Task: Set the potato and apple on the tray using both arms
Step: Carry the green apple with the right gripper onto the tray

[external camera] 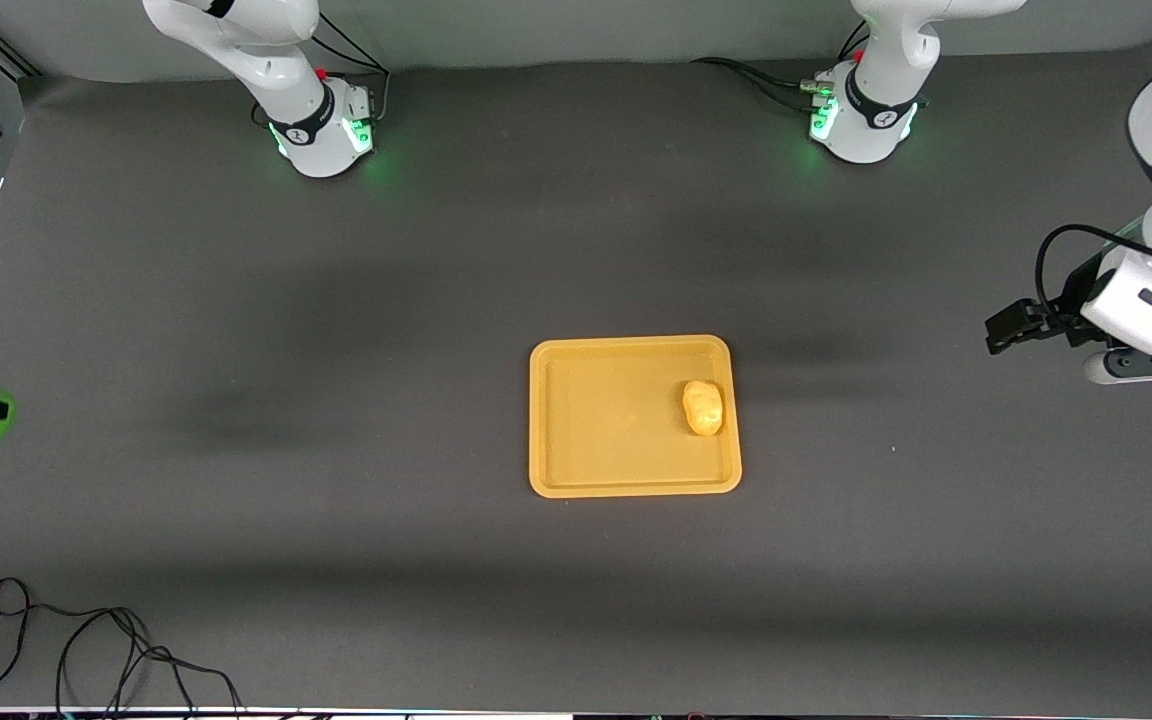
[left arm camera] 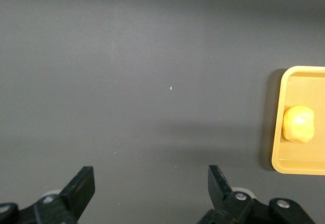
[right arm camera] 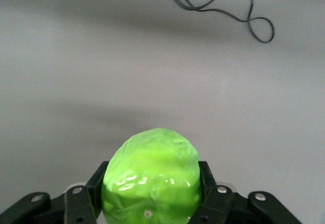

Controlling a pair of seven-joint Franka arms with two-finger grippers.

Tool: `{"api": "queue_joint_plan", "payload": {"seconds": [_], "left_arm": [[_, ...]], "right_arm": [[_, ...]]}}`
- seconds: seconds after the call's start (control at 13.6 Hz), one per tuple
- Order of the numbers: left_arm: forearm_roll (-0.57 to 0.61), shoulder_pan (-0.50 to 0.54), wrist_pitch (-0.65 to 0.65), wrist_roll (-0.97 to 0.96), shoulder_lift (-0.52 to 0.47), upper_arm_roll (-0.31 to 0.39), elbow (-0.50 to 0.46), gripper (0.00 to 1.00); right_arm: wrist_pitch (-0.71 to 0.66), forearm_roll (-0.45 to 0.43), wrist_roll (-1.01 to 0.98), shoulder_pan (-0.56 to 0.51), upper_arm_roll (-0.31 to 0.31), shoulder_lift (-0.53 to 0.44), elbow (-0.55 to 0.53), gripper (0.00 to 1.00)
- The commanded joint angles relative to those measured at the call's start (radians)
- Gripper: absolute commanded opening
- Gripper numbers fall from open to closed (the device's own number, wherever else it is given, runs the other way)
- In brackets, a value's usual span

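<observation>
One potato (external camera: 703, 408) lies in the tray (external camera: 576, 480) — left gripper (left arm camera: 152, 193) jaws apart, right gripper (right arm camera: 150, 193) clamped on the apple (right arm camera: 151, 176).

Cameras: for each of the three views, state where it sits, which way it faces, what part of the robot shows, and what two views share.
Front view: high across the table, looking down at both arm bases, the tray and the potato.
Left wrist view: on the left arm, looking down past the open left gripper at the mat.
Right wrist view: on the right arm, looking past the right gripper shut on the apple.
Front and left wrist views share tray and potato.
</observation>
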Motion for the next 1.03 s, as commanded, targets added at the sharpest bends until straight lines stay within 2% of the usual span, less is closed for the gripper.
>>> {"api": "queue_joint_plan", "payload": {"seconds": [0.0,0.29,0.52,0.74,0.88,0.96], "left_arm": [[0.013,0.008,-0.069,0.039,0.015,-0.01,0.074,1.0],[-0.032,-0.004,-0.106,0.024,0.015,-0.015,0.099,1.0],[-0.032,0.005,-0.115,0.041,0.021,-0.015,0.139,1.0],[-0.009,0.004,-0.116,0.071,0.025,-0.015,0.141,1.0],[-0.007,-0.001,-0.115,0.081,0.028,-0.015,0.142,1.0],[-0.007,0.0,-0.113,0.082,0.031,-0.015,0.142,1.0]], "right_arm": [[-0.073,-0.044,0.234,0.168,-0.003,-0.028,0.004,0.46],[-0.072,-0.033,0.595,0.456,0.003,0.006,0.049,0.46],[-0.072,-0.024,0.84,0.654,0.014,0.139,0.183,0.46],[-0.054,0.125,1.028,0.731,0.056,0.271,0.343,0.46],[-0.026,0.125,1.136,0.786,0.118,0.351,0.432,0.46],[0.02,0.122,1.191,0.831,0.122,0.377,0.437,0.46]]}}
